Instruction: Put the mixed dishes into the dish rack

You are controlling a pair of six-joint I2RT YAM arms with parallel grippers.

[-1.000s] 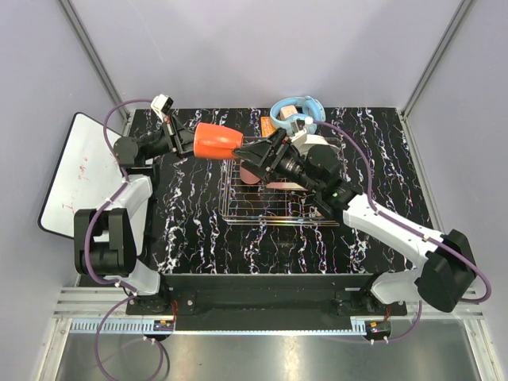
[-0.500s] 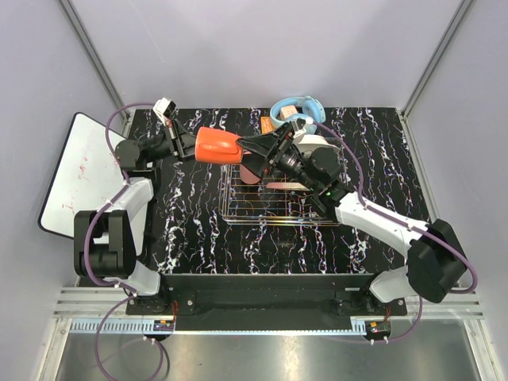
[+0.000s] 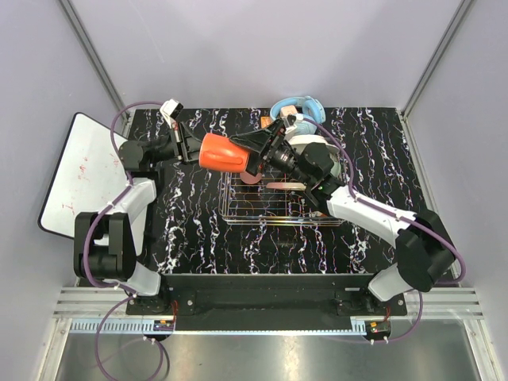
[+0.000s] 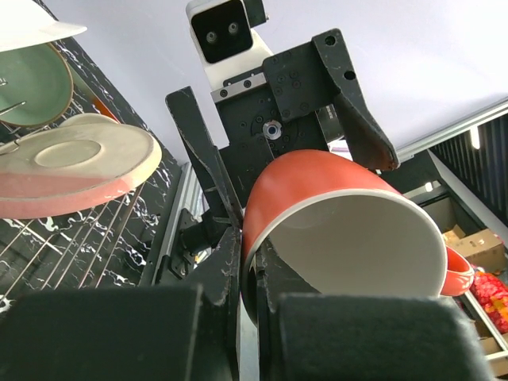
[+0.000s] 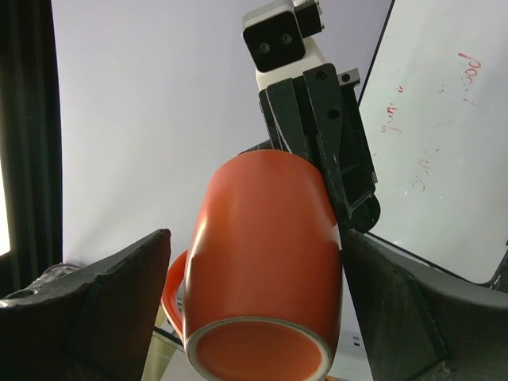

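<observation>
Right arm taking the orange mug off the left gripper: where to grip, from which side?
Probably across the round body near the base, coming from the base end. The left gripper pinches the rim wall, so the orange mug lies sideways with its base toward the open right gripper. Keep the fingers clear of the handle.

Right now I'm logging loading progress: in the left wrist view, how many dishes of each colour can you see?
Orange mug: 1
Pale green dish: 1
Pink-and-cream plate: 1
White dish, only its edge in view: 1
Total: 4
</observation>
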